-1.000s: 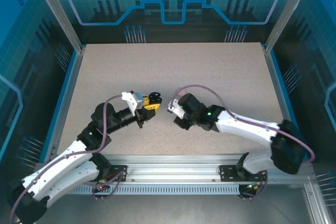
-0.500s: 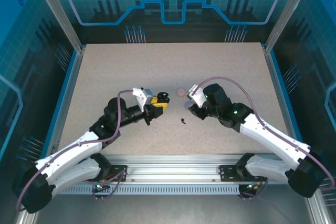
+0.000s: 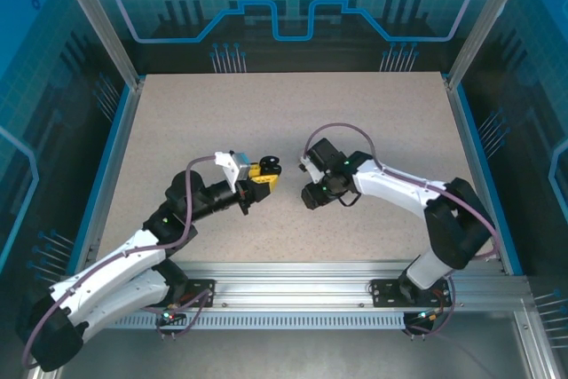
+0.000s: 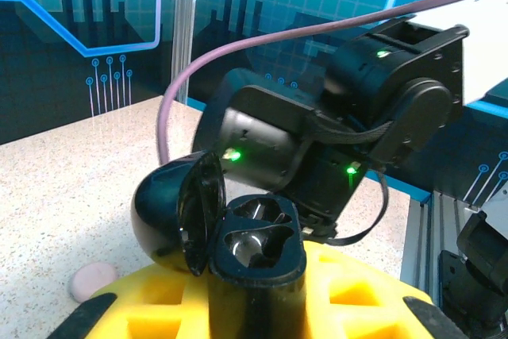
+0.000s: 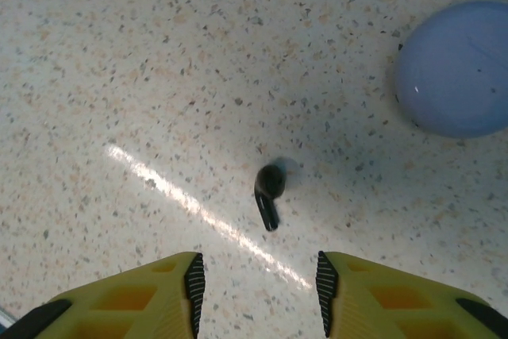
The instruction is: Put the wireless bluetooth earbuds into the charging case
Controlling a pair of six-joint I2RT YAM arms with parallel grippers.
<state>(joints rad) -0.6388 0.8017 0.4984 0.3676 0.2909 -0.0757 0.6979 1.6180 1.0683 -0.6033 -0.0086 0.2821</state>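
On the worktop (image 5: 119, 61), a black earbud (image 5: 268, 188) lies just ahead of the right claw (image 5: 258, 283), its fingers apart and empty. The left claw (image 3: 264, 171) clenches the open black charging case (image 4: 238, 236).

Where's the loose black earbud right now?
In the right wrist view the black earbud lies on the speckled table just ahead of the open right gripper, with a lilac round case up to its right.

We see the right gripper (image 3: 312, 196) lowered toward the table, now poised above the black earbud (image 5: 268, 194) that lay uncovered half a second ago, its jaws spread wider. The left gripper (image 3: 265, 171), clamping the open black charging case (image 4: 258, 263), has edged slightly back.
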